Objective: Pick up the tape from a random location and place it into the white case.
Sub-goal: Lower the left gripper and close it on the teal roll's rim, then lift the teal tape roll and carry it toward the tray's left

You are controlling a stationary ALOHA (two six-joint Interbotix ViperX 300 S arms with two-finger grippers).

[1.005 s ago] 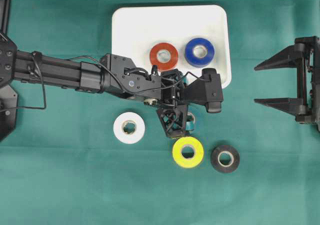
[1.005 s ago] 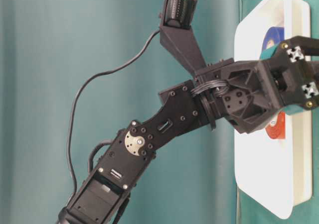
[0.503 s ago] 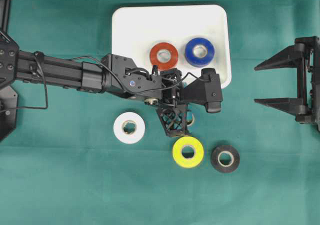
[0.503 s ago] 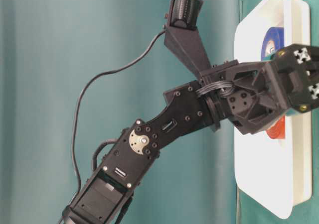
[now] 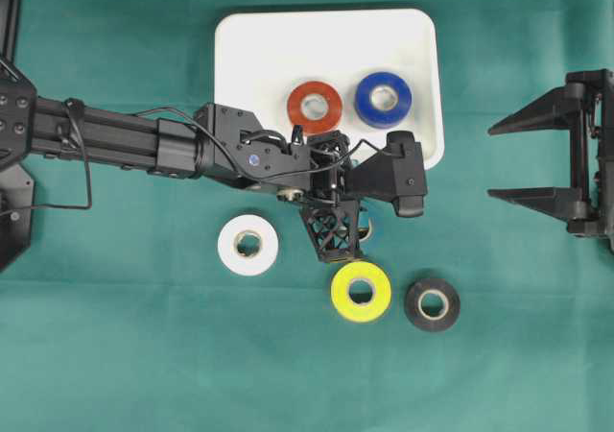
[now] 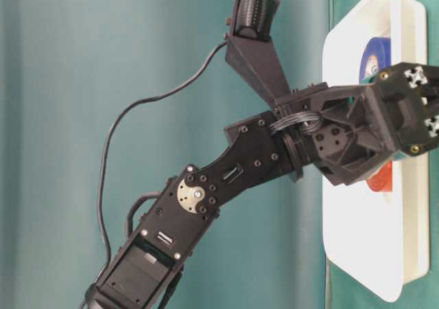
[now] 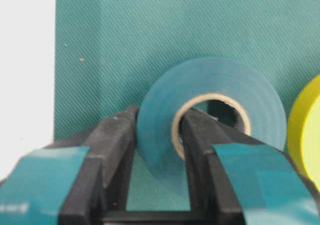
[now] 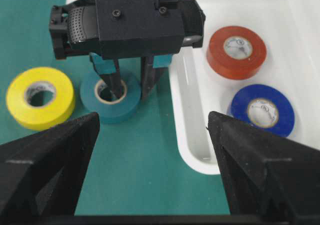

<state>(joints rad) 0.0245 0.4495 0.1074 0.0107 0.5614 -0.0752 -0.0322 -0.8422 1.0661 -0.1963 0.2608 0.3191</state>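
Observation:
A teal tape roll (image 7: 240, 90) lies flat on the green cloth just outside the white case (image 5: 240, 58). My left gripper (image 7: 159, 120) points down at it and is shut on its wall, one finger inside the core and the other against the outer side. The right wrist view shows the same grip on the teal tape roll (image 8: 122, 110), beside the case's rim (image 8: 195, 135). From overhead the left gripper (image 5: 351, 232) hides most of the roll. My right gripper (image 5: 491, 161) hangs open at the right edge, holding nothing.
A red roll (image 5: 315, 107) and a blue roll (image 5: 383, 99) lie inside the case. On the cloth lie a white roll (image 5: 247, 245), a yellow roll (image 5: 361, 291) close to the teal one, and a black roll (image 5: 432, 304).
The left gripper's fingers have closed from wide open onto the teal roll's wall. The roll still rests on the cloth. The right arm has not moved.

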